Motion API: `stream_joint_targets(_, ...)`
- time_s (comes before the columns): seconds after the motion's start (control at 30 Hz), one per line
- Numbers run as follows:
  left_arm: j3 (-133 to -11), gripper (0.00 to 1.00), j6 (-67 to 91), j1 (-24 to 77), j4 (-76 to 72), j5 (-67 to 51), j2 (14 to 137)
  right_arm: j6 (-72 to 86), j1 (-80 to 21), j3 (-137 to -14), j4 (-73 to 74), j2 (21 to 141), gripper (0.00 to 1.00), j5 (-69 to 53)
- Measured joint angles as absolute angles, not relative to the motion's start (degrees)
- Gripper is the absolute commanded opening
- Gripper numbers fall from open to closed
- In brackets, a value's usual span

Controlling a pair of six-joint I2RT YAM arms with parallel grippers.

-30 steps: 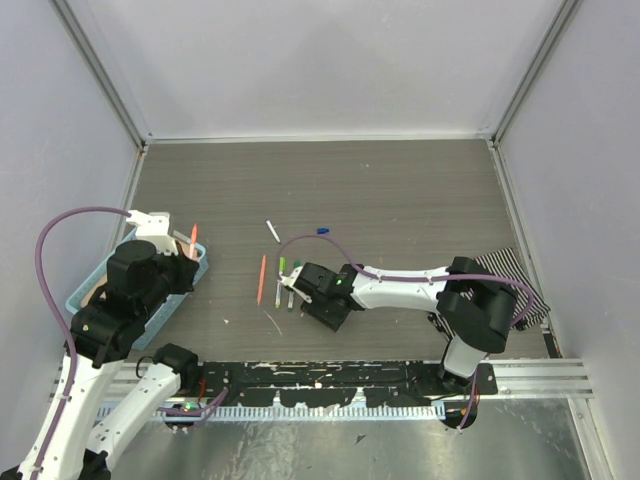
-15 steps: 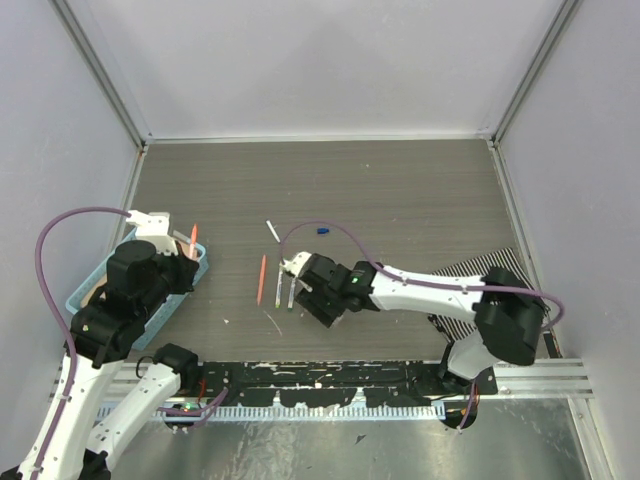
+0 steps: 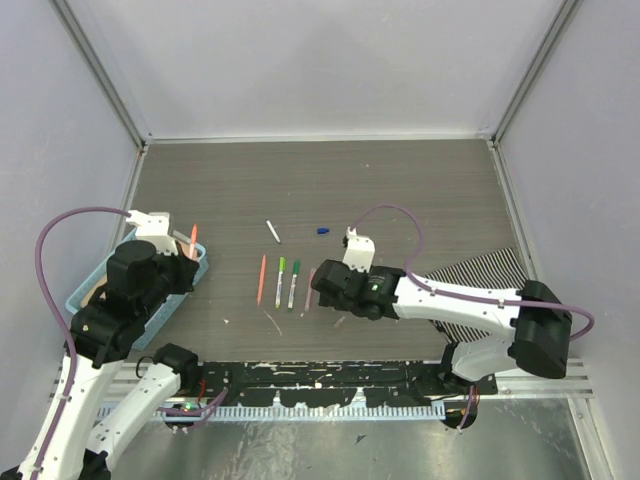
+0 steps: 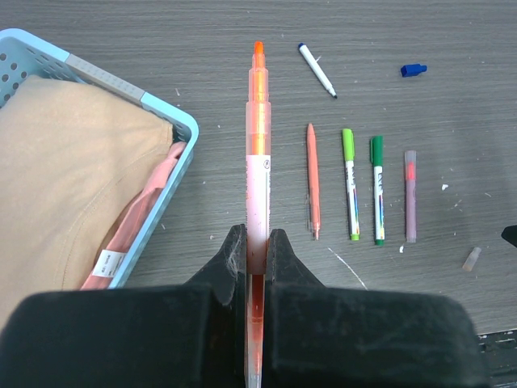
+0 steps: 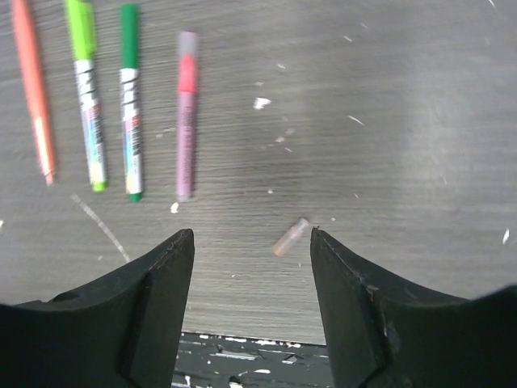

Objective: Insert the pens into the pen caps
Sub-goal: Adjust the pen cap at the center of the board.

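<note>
Right gripper (image 5: pixel 250 242) is hanging with its jaws wide apart and nothing in them, low over the table (image 3: pixel 420 190), and the little clear cap (image 5: pixel 290 237) sits just about between the fingertips. Looks to me like the step in hand is grabbing that cap. Next move would be a short drop and a careful squeeze. The cap is tiny, lies flat and is skewed to the jaws, so I'd guess a slight wrist twist first or it'll squirt out.

Left gripper (image 4: pixel 257 246) is clamped on the big orange pen (image 4: pixel 257 162), tip pointing far, over by the blue basket (image 4: pixel 166 113) on the left. I can't tell if the clear cap is meant for it.

The rest of the pens lie in a neat row left of the cap: thin orange pen (image 4: pixel 313 179), light green pen (image 4: pixel 350 184), dark green pen (image 4: pixel 377 190), pink pen (image 5: pixel 186 113). The pink one is nearest the cap but not touching, so nothing really blocks the grab. Farther off are a white pen (image 4: pixel 317 70) and a blue cap (image 4: pixel 414 70), well apart. Striped cloth (image 3: pixel 500 272) is off right.
</note>
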State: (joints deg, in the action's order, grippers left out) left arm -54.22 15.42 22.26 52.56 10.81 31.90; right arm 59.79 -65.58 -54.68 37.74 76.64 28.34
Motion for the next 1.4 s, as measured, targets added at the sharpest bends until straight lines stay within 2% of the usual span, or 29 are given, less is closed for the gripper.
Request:
stream_joint_targets(0.13, -54.22, 0.00, 15.42, 22.26, 52.56, 10.81, 31.90, 71.94, -66.41, -54.87, 43.75, 80.64, 0.70, 30.24)
stream_joint_targets(0.43, -54.19, 0.00, 15.42, 22.26, 52.56, 10.81, 31.70, 85.06, -67.02, -54.98, 50.59, 85.45, 0.67, 31.27)
stream_joint_targets(1.1, -54.19, 0.00, 15.42, 22.26, 52.56, 10.83, 31.46, 87.39, -67.00, -54.87, 46.68, 92.40, 0.58, 25.91)
stream_joint_targets(1.4, -54.19, 0.00, 15.42, 22.26, 52.58, 10.83, 31.20, 87.18, -67.00, -54.89, 45.15, 94.83, 0.44, 23.51)
